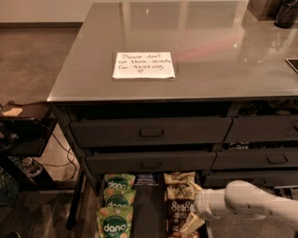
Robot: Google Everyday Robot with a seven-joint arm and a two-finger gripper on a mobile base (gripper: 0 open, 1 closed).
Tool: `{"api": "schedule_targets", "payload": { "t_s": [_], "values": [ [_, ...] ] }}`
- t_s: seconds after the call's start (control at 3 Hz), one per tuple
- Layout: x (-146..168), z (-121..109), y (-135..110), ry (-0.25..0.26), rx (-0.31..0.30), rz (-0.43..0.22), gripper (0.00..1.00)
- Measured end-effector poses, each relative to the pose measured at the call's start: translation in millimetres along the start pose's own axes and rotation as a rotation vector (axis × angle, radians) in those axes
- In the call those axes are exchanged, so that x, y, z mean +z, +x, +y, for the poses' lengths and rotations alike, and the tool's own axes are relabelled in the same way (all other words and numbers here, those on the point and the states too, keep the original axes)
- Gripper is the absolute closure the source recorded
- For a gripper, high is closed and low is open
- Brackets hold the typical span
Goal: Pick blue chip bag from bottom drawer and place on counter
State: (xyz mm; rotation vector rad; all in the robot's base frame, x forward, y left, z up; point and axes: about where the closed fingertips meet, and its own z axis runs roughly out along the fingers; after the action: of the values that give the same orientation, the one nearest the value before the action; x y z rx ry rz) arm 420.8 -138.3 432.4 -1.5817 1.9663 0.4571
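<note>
The blue chip bag lies at the back of the open bottom drawer, partly tucked under the drawer front above it. My gripper hangs over the right side of the drawer, above the brown-and-cream SeaSalt bags, to the right of the blue bag and nearer the front. Its cream fingers are spread apart and hold nothing. The white arm comes in from the lower right. The grey counter carries a white handwritten note.
Three green dang bags line the drawer's left side. Closed drawer fronts with handles sit above. A small dark side shelf with cables stands at the left. A dark object stands at the counter's far right corner.
</note>
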Motion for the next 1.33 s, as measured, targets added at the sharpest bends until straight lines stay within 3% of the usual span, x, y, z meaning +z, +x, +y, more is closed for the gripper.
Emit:
{"api": "schedule_targets", "payload": {
  "t_s": [0.67,1.0,1.33],
  "values": [
    [109.4,6.7,-2.2,-0.056,-0.074,-0.057,0.00],
    [163.3,3.6,-7.9,-0.052,-0.083,-0.054,0.00],
    [163.4,3.6,-7.8,-0.051,-0.083,-0.055,0.00]
  ]
}}
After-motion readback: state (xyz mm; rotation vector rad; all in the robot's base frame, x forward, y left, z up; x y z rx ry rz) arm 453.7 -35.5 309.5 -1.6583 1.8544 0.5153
